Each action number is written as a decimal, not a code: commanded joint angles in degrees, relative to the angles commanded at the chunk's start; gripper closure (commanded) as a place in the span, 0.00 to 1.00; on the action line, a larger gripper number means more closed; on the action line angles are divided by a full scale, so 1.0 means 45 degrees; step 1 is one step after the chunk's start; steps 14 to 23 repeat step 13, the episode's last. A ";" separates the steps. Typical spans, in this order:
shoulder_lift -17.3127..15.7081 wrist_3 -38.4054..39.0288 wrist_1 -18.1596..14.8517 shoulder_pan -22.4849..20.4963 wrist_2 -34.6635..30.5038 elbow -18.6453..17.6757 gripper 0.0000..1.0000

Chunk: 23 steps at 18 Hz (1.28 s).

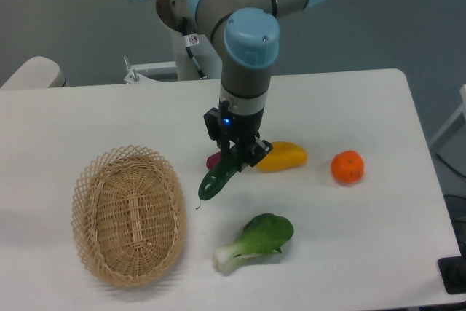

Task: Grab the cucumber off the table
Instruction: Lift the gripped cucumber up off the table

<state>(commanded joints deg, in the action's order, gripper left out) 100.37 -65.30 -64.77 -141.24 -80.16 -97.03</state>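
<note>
One wicker basket [129, 213] sat at the left of the white table [364, 238]. Just right of it, the dark green cucumber [218, 178] hung tilted above the table, its thin stem tip pointing down-left and its upper end clamped in the pincer [237, 156], whose fingers were closed narrowly around it. A purple sweet potato [212, 160] was mostly hidden behind the cucumber and pincer. Below lay a bok choy [256, 240]; further right, a yellow pepper [282, 156], partly covered by the pincer, and an orange [347, 167].
</note>
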 joint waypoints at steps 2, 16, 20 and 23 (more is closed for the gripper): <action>0.0019 -0.0060 -0.0117 -0.0098 0.0000 0.0039 0.75; 0.0019 -0.0060 -0.0137 -0.0138 0.0020 0.0156 0.75; 0.0019 -0.0060 -0.0137 -0.0138 0.0020 0.0156 0.75; 0.0019 -0.0060 -0.0137 -0.0138 0.0020 0.0156 0.75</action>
